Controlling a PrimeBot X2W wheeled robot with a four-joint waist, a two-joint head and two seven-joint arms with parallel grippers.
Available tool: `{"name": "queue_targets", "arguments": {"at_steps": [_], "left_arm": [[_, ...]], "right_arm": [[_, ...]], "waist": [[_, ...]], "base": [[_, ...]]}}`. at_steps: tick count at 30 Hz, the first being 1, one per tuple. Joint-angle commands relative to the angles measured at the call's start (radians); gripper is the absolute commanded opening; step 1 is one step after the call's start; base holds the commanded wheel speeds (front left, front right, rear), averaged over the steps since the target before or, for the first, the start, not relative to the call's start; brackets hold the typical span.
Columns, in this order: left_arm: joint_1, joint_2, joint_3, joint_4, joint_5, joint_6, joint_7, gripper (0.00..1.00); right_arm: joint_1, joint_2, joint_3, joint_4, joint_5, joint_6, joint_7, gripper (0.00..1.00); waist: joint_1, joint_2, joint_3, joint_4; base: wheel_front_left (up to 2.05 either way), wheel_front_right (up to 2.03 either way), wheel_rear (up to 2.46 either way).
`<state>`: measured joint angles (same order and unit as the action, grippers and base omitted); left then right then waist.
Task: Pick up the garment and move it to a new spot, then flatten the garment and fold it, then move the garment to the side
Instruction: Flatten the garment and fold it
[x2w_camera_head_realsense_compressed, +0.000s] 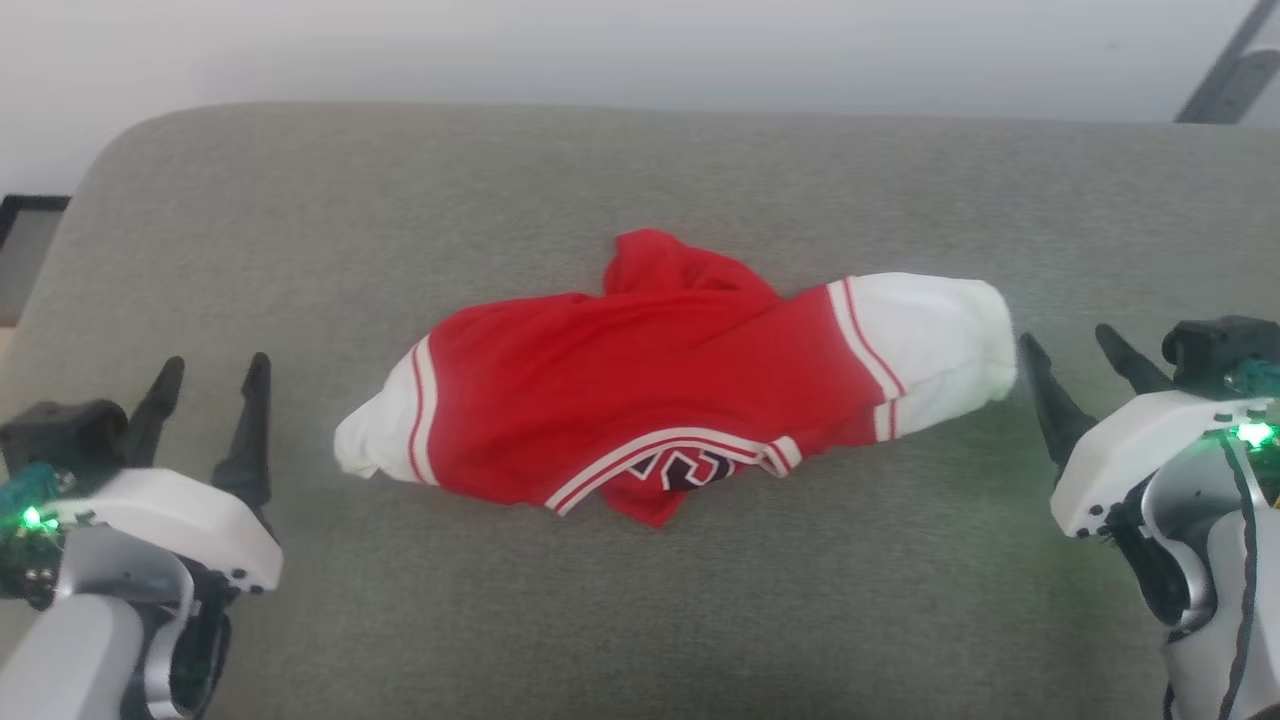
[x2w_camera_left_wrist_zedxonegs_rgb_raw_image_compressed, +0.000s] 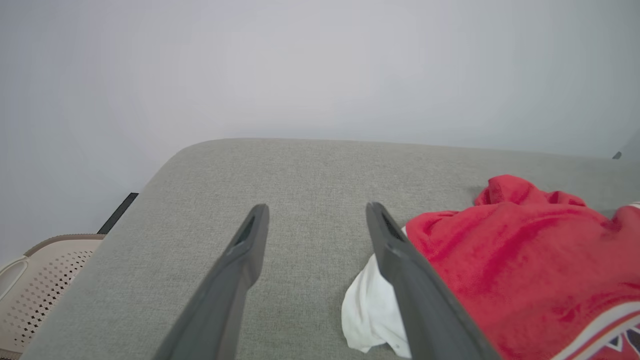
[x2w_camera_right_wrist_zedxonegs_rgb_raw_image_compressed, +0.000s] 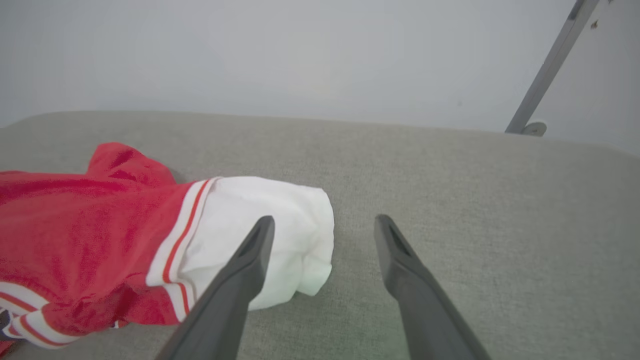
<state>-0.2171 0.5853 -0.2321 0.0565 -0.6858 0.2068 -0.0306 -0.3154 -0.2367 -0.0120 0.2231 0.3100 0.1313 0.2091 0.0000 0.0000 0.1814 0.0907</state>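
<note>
The garment (x2w_camera_head_realsense_compressed: 660, 400) lies crumpled on the grey cushion (x2w_camera_head_realsense_compressed: 640, 620), my left end effector (x2w_camera_head_realsense_compressed: 217, 362) open and empty near one end of it, my right end effector (x2w_camera_head_realsense_compressed: 1065, 337) open and empty just beside the other.

Lettering (x2w_camera_head_realsense_compressed: 690, 468) on garment (x2w_camera_head_realsense_compressed: 640, 380) — illegible (half hidden)

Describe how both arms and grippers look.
The left gripper and right gripper match: two long, dark, tapering jaws on a white shell, with a black block behind and a glowing green light. The forearms are pale grey, and a black cable runs along the right one.
</note>
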Motion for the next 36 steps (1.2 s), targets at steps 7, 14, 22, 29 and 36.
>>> {"name": "queue_targets", "arguments": {"at_steps": [7, 14, 22, 29, 36], "left_arm": [[0.04, -0.049, -0.005, -0.027, 0.022, 0.017, -0.1, 1.0], [0.052, -0.083, -0.015, -0.058, 0.043, 0.027, -0.162, 1.0], [0.053, -0.12, -0.015, -0.05, 0.033, 0.017, -0.199, 1.0], [0.071, -0.118, -0.006, -0.037, 0.023, 0.009, -0.208, 1.0], [0.094, -0.099, -0.001, -0.042, 0.012, 0.005, -0.197, 1.0]], "right_arm": [[-0.076, -0.071, 0.034, 0.138, 0.046, -0.001, 0.099, 1.0], [-0.159, -0.112, 0.072, 0.288, 0.094, -0.001, 0.225, 1.0], [-0.22, -0.142, 0.147, 0.42, 0.115, -0.001, 0.294, 0.0], [-0.23, -0.193, 0.184, 0.385, 0.163, -0.001, 0.314, 0.0], [-0.18, -0.292, 0.18, 0.237, 0.238, -0.001, 0.384, 0.0]], "waist": [[0.0, 0.0, 0.034, 0.082], [0.0, 0.0, 0.063, 0.136], [0.0, 0.0, 0.079, 0.164], [0.0, 0.0, 0.053, 0.149], [0.0, 0.0, 0.025, 0.122]], "base": [[0.0, 0.0, 0.0], [0.0, 0.0, 0.0], [0.0, 0.0, 0.0], [0.0, 0.0, 0.0], [0.0, 0.0, 0.0]]}}
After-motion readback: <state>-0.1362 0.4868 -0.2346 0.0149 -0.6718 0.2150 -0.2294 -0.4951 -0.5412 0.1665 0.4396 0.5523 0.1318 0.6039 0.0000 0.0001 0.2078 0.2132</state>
